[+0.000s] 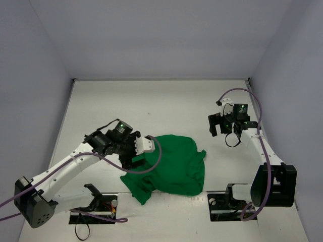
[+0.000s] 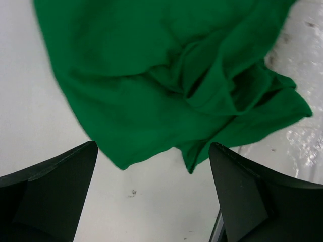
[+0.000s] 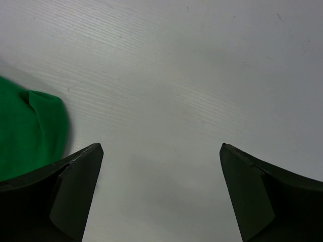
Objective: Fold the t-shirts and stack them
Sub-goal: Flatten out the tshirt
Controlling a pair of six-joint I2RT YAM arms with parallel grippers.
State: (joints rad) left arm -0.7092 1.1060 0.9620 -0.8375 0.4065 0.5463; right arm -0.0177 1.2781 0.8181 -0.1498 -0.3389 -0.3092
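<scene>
A bright-green t-shirt [image 1: 171, 164] lies crumpled and wrinkly on the white table, near the front middle. My left gripper [image 1: 135, 151] hovers at its left edge, open, nothing between the fingers. In the left wrist view the t-shirt [image 2: 166, 75] fills the upper part, its hem just beyond the black fingertips [image 2: 227, 171], and bare table lies between the jaws of the left gripper [image 2: 153, 148]. My right gripper [image 1: 218, 127] stands open over bare table, well right of the shirt. The right wrist view shows the right gripper [image 3: 161, 147] wide apart with only a corner of the t-shirt [image 3: 30, 128] at far left.
Pale walls [image 1: 45, 60] enclose the table on the left, back and right. The arm bases [image 1: 35, 201] and black mounts [image 1: 227, 199] sit along the near edge. Purple cables [image 1: 252, 101] loop off both arms.
</scene>
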